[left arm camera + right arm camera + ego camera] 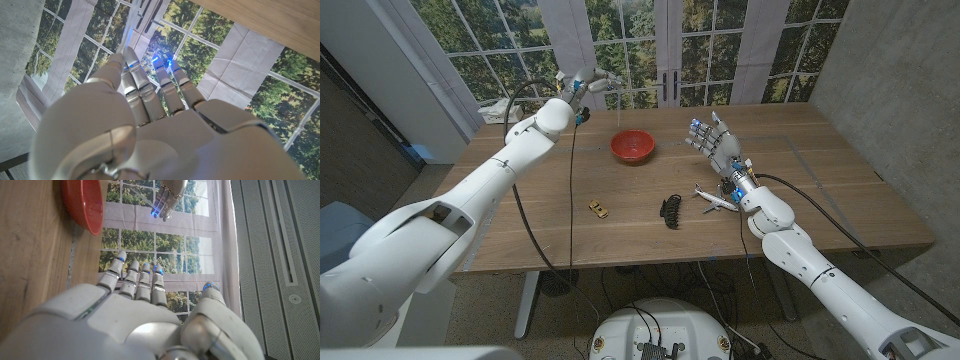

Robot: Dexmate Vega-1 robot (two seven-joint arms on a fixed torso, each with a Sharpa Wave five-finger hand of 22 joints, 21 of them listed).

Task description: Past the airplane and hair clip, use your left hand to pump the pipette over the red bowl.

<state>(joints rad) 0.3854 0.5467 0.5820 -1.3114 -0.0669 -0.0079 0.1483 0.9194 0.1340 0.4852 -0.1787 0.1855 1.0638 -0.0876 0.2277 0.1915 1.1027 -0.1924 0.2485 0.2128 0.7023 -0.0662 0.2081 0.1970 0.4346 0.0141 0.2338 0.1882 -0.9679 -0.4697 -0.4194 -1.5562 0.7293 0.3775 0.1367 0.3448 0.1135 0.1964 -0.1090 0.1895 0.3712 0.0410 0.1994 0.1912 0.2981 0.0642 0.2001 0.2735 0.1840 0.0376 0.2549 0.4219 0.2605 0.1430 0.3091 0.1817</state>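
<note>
While our right hand (pixel 722 143) waits at two o'clock with fingers spread and nothing in it, standing clear of the work, the airplane (pixel 716 197), the black hair clip (pixel 669 209) and a small yellow toy (pixel 598 208) lie nearest us. Past them, at twelve o'clock, sits the red bowl (pixel 632 146). Beyond it, at eleven o'clock, our left hand (pixel 582 84) pinches the clear pipette (pixel 610 82) high, its tip reaching toward the bowl, probably to drip into it.
</note>
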